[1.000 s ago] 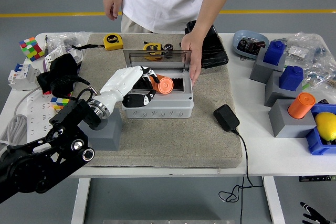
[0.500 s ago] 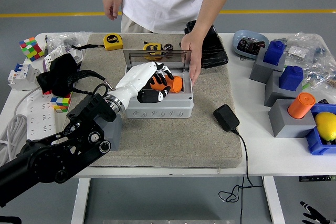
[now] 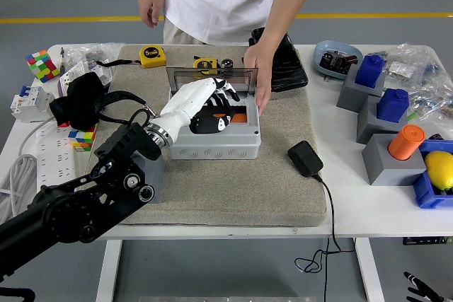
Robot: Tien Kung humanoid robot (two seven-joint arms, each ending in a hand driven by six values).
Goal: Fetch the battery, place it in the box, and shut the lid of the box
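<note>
The orange battery [image 3: 238,113] lies low inside the box [image 3: 212,148], just beyond the left hand's [image 3: 205,107] curled fingers [image 3: 225,101], long axis unclear.

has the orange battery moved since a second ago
Yes. The orange cylindrical battery has gone from above the grey plastic box's front wall down inside it, under the white left hand.

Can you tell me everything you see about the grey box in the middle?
The grey box looks like plastic and sits on a beige mat. Its clear lid stands open at the back. The robot's left hand reaches inside, over something orange. A person's hand touches its right rim.
</note>
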